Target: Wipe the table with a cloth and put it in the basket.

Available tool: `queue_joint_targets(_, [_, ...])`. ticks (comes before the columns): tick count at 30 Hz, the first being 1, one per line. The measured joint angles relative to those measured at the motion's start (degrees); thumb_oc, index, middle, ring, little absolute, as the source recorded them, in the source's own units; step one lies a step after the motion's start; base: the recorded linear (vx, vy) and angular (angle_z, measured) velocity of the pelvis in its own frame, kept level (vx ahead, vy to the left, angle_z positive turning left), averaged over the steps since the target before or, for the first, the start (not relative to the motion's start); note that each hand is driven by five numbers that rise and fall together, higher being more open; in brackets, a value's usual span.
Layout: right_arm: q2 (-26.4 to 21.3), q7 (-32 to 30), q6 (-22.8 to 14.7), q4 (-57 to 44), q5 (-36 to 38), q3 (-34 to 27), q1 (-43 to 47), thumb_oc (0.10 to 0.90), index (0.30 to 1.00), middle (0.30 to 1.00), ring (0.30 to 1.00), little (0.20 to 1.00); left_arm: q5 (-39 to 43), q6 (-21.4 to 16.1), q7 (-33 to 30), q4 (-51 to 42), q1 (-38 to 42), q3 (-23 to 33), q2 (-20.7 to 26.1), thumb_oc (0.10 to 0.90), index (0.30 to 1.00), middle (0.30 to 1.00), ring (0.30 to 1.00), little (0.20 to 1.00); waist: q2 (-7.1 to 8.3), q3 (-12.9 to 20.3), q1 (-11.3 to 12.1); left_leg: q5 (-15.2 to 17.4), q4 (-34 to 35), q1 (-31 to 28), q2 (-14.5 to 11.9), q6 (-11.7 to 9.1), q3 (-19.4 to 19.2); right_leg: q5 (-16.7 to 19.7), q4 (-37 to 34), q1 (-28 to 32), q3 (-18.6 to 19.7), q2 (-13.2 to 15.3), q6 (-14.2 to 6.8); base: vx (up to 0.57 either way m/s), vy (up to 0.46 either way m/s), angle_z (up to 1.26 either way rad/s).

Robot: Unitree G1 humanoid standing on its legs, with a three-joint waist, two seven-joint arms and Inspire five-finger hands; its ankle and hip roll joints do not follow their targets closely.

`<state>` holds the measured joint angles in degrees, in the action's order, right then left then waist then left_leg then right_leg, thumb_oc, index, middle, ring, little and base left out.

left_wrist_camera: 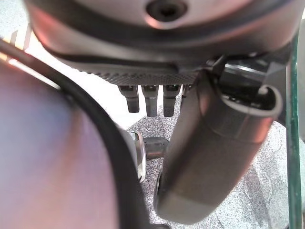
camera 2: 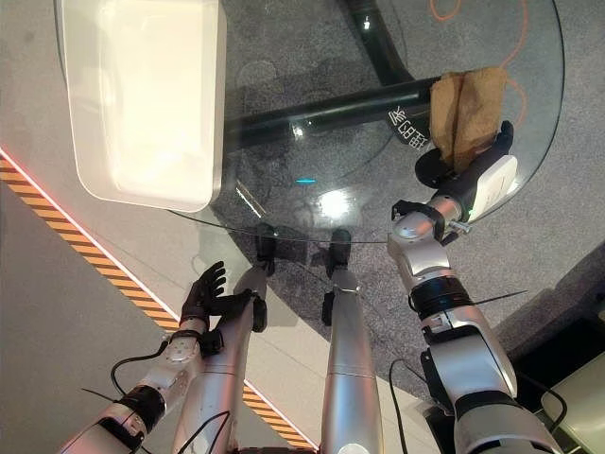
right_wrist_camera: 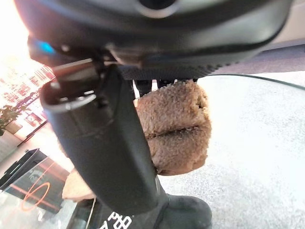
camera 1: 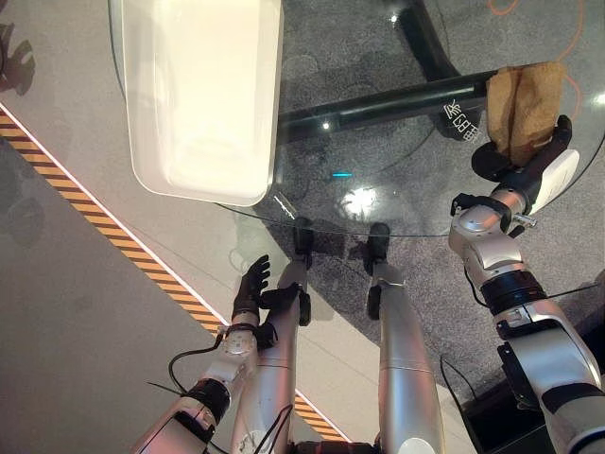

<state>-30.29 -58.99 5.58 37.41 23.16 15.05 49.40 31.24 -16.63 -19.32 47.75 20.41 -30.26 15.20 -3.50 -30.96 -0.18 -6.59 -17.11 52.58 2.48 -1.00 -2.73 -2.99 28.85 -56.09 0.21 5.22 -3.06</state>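
Note:
A brown fluffy cloth (camera 1: 525, 109) lies on the round glass table (camera 1: 378, 180) near its right edge. My right hand (camera 1: 539, 165) is at the cloth's near end, with the thumb on one side and the fingers on the other. In the right wrist view the cloth (right_wrist_camera: 176, 124) is bunched between the thumb (right_wrist_camera: 109, 152) and the fingers. The white basket (camera 1: 198, 189) stands on the table's far left part and is empty inside. My left hand (camera 1: 253, 288) hangs below the table's near edge, fingers straight, holding nothing.
The table's dark base (camera 1: 378, 104) shows through the glass. A yellow-and-black striped line (camera 1: 95, 218) runs across the floor on the left. An orange cable (camera 1: 529, 8) lies on the floor under the table, far right.

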Motion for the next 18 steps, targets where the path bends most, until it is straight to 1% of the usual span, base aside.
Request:
queue_joint_targets(1, [-0.43,0.26,-0.24,-0.01,0.82,0.0,0.04,0.696,0.811,0.811,0.811,0.796,0.0,0.0,0.0,0.0,0.0,0.0,0.0,0.8,0.9,0.9,0.9,0.9,0.0,0.0,0.0,0.0,-0.03,0.01,0.0,0.0,0.0,0.01,0.02,0.0,0.0,0.0,0.0,0.0,0.0,0.0])
queue_joint_targets(2, [-0.88,0.52,-0.64,0.01,1.82,0.0,0.07,0.358,0.521,0.521,0.521,0.458,0.01,0.0,0.0,0.0,0.0,0.0,0.01,0.8,0.9,0.9,0.9,0.9,0.0,0.0,-0.01,0.01,-0.03,0.01,-0.02,0.01,0.01,0.01,0.01,0.0,0.01,0.0,0.01,0.0,0.0,0.0])
queue_joint_targets(3, [-1.15,0.8,-0.77,0.07,2.26,0.02,0.11,0.295,0.467,0.467,0.467,0.395,0.01,0.0,0.0,0.0,0.0,0.0,0.02,0.8,0.9,0.9,0.9,0.9,0.01,0.0,0.0,0.01,-0.03,0.02,-0.02,0.01,0.01,0.02,0.01,0.0,0.01,0.0,0.02,0.0,0.0,0.0])
queue_joint_targets(4, [-1.71,1.09,-1.05,0.86,2.4,0.0,0.21,0.1,0.3,0.3,0.3,0.2,0.03,0.0,0.0,-0.04,0.0,-0.04,0.03,0.8,0.9,0.9,0.9,0.9,0.01,0.01,0.05,0.03,-0.02,0.04,-0.03,0.04,0.04,0.02,0.01,-0.01,0.01,0.0,0.03,0.0,0.0,0.0])
queue_joint_targets(7, [-3.73,1.89,-1.83,2.65,4.2,-0.22,1.0,0.1,0.3,0.3,0.3,0.2,0.08,-0.01,0.01,-0.1,0.0,-0.04,0.06,0.8,0.9,0.9,0.9,0.9,0.04,0.02,0.06,0.03,-0.04,0.11,-0.01,0.04,0.11,0.03,0.0,-0.02,0.01,0.0,0.04,0.0,0.0,0.0])
queue_joint_targets(10, [-5.99,5.24,-2.35,3.65,6.6,-1.18,1.29,0.1,0.3,0.3,0.3,0.2,1.07,-0.01,0.01,-0.44,0.0,-0.16,0.22,0.8,0.9,0.9,0.9,0.9,0.04,0.02,0.0,0.0,-0.09,0.24,0.02,0.0,0.11,0.04,-0.01,-0.16,0.03,-0.02,0.05,0.0,0.0,0.0])
queue_joint_targets(12, [-6.36,7.07,-2.63,4.44,8.41,-2.19,1.96,0.1,0.3,0.3,0.3,0.2,1.3,-0.01,-0.02,-0.48,0.0,-0.34,0.53,0.8,0.9,0.9,0.9,0.9,0.04,0.02,-0.09,-0.09,-0.09,0.26,-0.08,-0.12,0.11,0.2,-0.01,-0.21,0.01,-0.2,0.3,0.0,0.0,0.0])
queue_joint_targets(18, [-6.32,7.7,-3.66,5.03,8.55,-2.32,2.05,0.1,0.3,0.3,0.3,0.2,1.66,-0.02,-0.02,-0.56,0.0,-0.55,0.6,0.8,0.9,0.9,0.9,0.9,0.03,0.03,-0.17,-0.09,-0.17,0.25,-0.22,-0.12,0.12,0.26,0.02,-0.2,-0.01,-0.36,0.36,0.0,0.0,0.0])
